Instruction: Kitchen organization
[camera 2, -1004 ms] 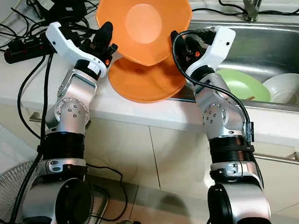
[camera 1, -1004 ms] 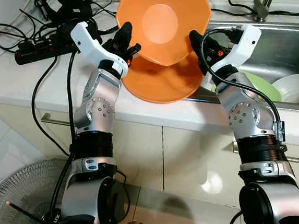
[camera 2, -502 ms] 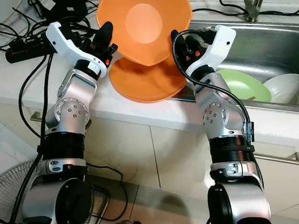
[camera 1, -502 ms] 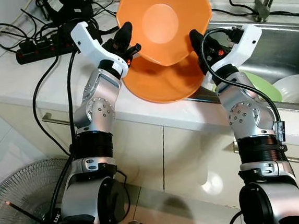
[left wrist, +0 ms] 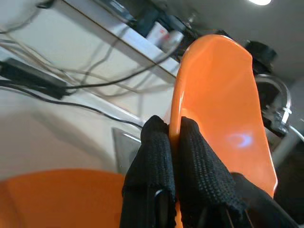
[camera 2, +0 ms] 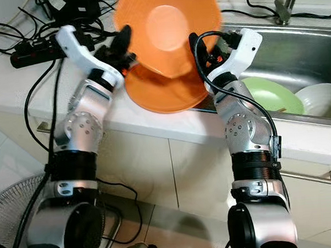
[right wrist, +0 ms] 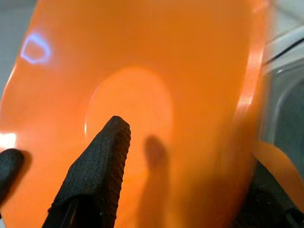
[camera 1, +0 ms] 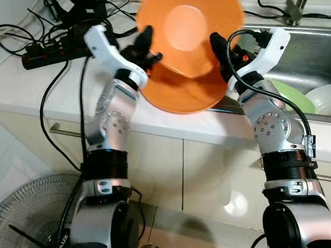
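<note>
The left end effector (left wrist: 173, 137) is clenching the rim of the upper orange bowl (camera 1: 189, 29), and the right end effector (camera 1: 220, 52) is bracing its opposite rim, fingers spread. Since a moment ago the bowl is blurring and shifting above the lower orange bowl (camera 1: 180, 93) below on the tabletop (camera 1: 11, 85), suggesting unstacking.

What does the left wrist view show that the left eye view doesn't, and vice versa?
Left wrist view alone: close up, the left claw shut on the rim of the raised orange bowl, one finger each side.

Left eye view alone: the right claw at the bowl's opposite edge, the sink with a green plate and a white bowl, a fan on the floor.

Both: the raised bowl, the second orange bowl on the counter below it, and the black cables.
</note>
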{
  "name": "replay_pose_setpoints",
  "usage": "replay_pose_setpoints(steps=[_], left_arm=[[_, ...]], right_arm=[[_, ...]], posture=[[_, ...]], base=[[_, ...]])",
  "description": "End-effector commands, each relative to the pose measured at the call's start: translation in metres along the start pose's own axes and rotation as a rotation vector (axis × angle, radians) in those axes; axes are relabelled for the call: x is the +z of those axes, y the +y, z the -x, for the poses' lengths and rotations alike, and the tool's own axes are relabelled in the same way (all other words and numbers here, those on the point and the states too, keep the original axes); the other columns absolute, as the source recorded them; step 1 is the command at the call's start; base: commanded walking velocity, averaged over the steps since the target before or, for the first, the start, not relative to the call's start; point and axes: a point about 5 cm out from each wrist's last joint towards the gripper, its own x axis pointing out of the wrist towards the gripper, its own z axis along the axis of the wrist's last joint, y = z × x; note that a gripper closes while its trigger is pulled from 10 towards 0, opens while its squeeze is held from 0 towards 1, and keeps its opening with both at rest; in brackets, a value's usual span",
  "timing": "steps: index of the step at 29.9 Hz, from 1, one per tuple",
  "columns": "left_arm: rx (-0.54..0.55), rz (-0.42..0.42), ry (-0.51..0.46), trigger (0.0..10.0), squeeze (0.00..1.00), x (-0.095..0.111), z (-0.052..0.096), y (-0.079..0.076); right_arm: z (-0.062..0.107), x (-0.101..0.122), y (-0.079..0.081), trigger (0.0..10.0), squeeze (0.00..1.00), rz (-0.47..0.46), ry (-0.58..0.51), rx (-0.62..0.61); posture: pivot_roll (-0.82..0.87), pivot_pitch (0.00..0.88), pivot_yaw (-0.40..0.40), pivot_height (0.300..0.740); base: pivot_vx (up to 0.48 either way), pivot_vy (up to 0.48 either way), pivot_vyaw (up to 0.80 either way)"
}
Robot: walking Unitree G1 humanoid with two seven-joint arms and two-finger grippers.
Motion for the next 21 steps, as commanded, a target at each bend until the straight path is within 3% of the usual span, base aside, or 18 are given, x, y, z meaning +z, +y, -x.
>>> replay_pose_setpoints(steps=[1,11,21], left_arm=[[-0.05,-0.03,-0.015,10.0,0.0,0.006,-0.003,-0.009],[-0.043,-0.039,-0.022,10.0,0.0,0.009,-0.002,-0.008],[0.047,-0.087,-0.118,10.0,0.0,0.026,-0.003,0.002]], right_arm=[[-0.001,0.003,0.004,10.0,0.0,-0.01,-0.009,0.017],[-0.001,0.005,0.004,10.0,0.0,-0.019,-0.007,0.013],[-0.001,0.006,0.003,10.0,0.0,-0.021,-0.009,0.01]], posture=[[0.09,0.051,0.058,0.74],[0.09,0.052,0.058,0.74],[0.08,0.059,0.058,0.74]], base=[[0.0,0.0,0.0],[0.0,0.0,0.0],[0.0,0.0,0.0]])
